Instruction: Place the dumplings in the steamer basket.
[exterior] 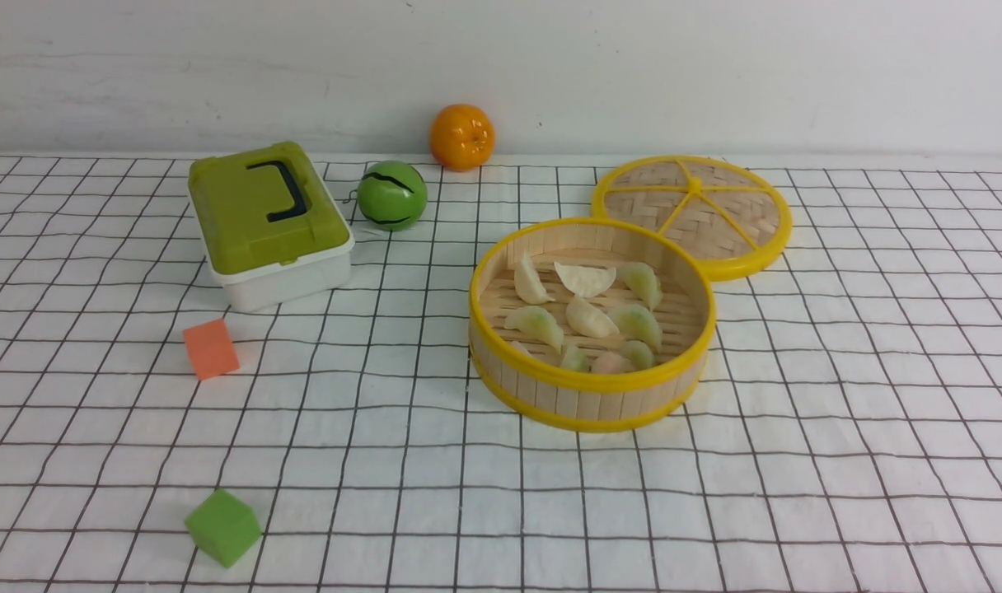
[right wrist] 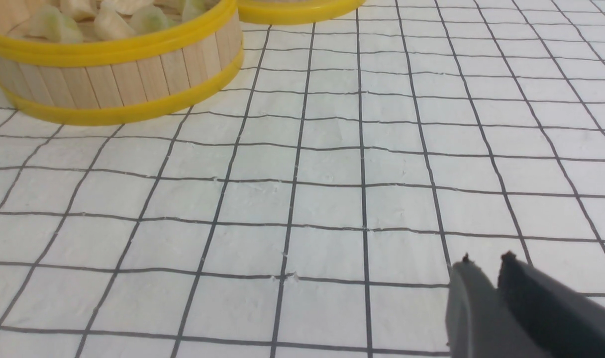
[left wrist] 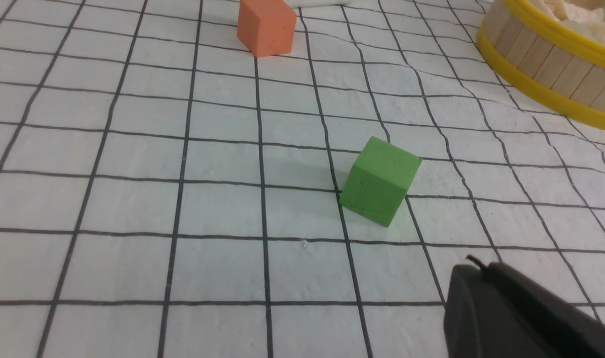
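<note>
The steamer basket (exterior: pixel 592 385) stands right of the table's middle, round with bamboo slats and yellow rims. Several dumplings (exterior: pixel 590 318), whitish and pale green, lie on its slatted floor. No arm shows in the front view. In the left wrist view my left gripper (left wrist: pixel 474 266) hangs over the checked cloth, shut and empty, and the basket (left wrist: pixel 546 64) sits in a far corner of the picture. My right gripper (right wrist: pixel 485 259) also hovers over bare cloth, its jaws slightly open with nothing between them. The basket (right wrist: pixel 118 79) with dumplings (right wrist: pixel 108 22) is well away from it.
A flat woven lid (exterior: pixel 692 210) touches the basket's far right side. At the back left are a green-lidded box (exterior: pixel 266 218), a green ball (exterior: pixel 391 194) and an orange (exterior: pixel 461 136). An orange cube (exterior: pixel 210 348) and a green cube (exterior: pixel 222 527) lie front left.
</note>
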Tool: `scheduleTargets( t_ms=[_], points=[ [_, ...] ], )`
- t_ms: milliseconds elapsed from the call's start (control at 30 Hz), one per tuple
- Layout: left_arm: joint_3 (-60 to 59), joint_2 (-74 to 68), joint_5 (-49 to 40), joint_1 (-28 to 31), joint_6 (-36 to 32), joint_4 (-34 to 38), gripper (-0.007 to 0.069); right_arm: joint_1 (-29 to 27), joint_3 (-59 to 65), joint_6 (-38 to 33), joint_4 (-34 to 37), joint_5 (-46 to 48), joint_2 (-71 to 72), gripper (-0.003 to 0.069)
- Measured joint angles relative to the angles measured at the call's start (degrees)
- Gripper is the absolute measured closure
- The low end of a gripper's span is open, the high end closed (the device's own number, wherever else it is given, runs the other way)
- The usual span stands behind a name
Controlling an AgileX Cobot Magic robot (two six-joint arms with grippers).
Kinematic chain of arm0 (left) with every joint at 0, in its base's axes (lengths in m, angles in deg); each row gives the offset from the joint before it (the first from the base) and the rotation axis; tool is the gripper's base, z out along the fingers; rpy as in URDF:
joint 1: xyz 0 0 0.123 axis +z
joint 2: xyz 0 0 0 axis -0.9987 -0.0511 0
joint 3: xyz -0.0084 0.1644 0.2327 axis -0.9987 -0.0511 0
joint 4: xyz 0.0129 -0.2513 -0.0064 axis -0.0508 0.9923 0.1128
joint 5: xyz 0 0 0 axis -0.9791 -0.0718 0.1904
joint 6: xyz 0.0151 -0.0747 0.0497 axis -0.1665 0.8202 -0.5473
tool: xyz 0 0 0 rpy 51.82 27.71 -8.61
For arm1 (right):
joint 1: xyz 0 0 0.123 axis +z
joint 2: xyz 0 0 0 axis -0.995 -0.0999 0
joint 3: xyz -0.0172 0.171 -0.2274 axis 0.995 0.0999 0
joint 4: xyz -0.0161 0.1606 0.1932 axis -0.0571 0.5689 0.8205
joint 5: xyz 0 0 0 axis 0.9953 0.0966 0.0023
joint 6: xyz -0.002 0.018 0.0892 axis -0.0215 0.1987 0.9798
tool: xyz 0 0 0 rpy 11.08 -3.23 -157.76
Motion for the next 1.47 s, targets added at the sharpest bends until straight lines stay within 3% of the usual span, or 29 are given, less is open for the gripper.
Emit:
scheduleTargets(
  t_ms=[1467],
  points=[
    [0.00,0.00,0.00,0.00,0.00,0.05,0.0627,0.00,0.00,0.00,0.04,0.00,0.00,0.0517]
  ],
)
